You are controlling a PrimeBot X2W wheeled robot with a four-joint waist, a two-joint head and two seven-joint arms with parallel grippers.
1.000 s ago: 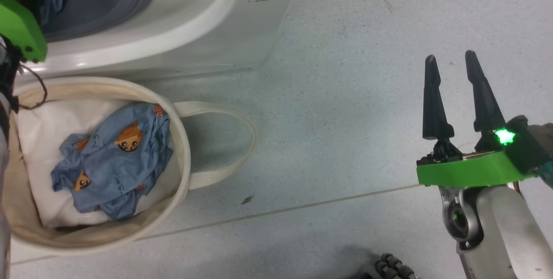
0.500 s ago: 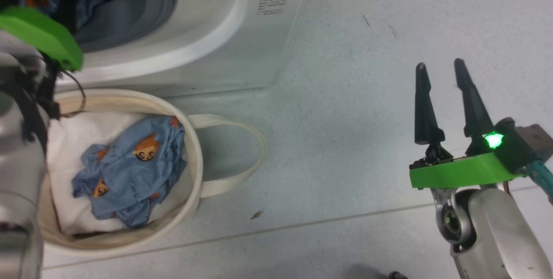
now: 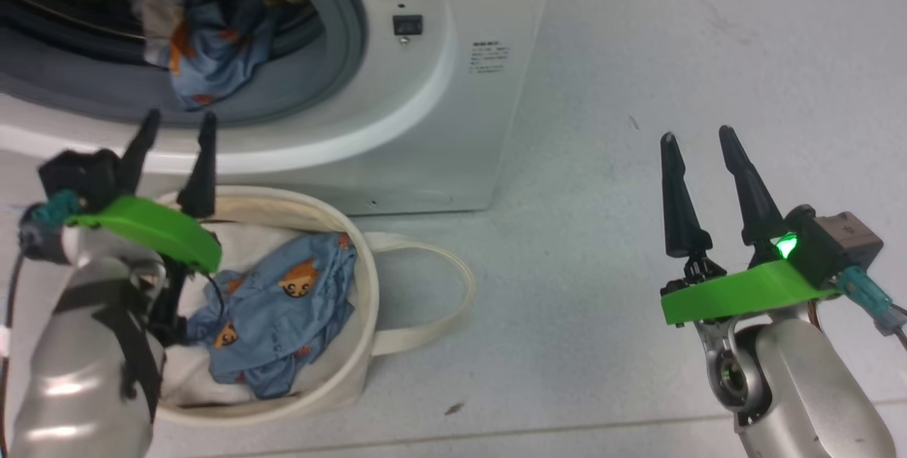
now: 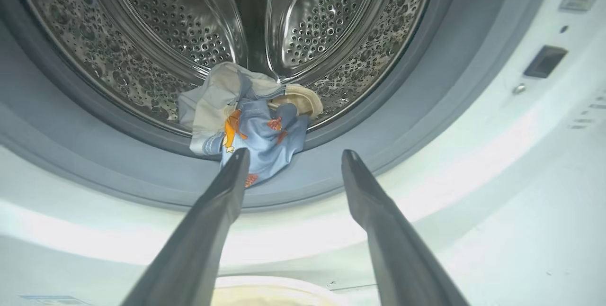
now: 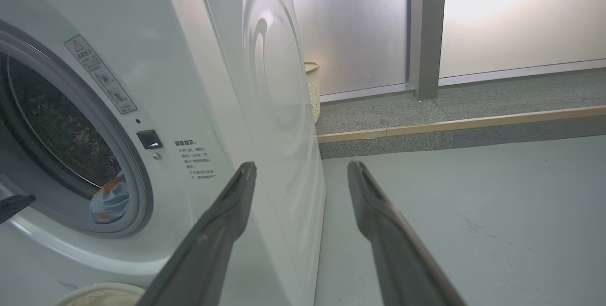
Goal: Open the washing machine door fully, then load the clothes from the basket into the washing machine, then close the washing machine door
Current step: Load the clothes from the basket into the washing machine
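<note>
The white washing machine point(image 3: 453, 89) stands with its mouth open; its door is out of view. Light blue clothes point(image 3: 212, 61) with orange prints and a cream piece lie at the drum's front lip, draped over the grey gasket point(image 4: 142, 173), and show as clothes point(image 4: 251, 121) in the left wrist view. More blue printed clothes point(image 3: 283, 309) lie on white padding in the cream basket point(image 3: 365, 316) below the mouth. My left gripper point(image 3: 180, 116) hovers open and empty over the basket's far rim, pointing at the drum. My right gripper point(image 3: 696, 134) hangs open and empty over bare floor to the right.
The basket's loop handle point(image 3: 453, 302) lies on the floor to its right. In the right wrist view a woven bin point(image 5: 312, 88) stands behind the washer, by a raised step point(image 5: 450, 128) and frosted glass panels. Grey floor spreads right of the machine.
The head camera has tilted up, so the drum mouth shows more. My left gripper has drawn back from the drum to above the basket's rim, empty. The right gripper stayed open.
</note>
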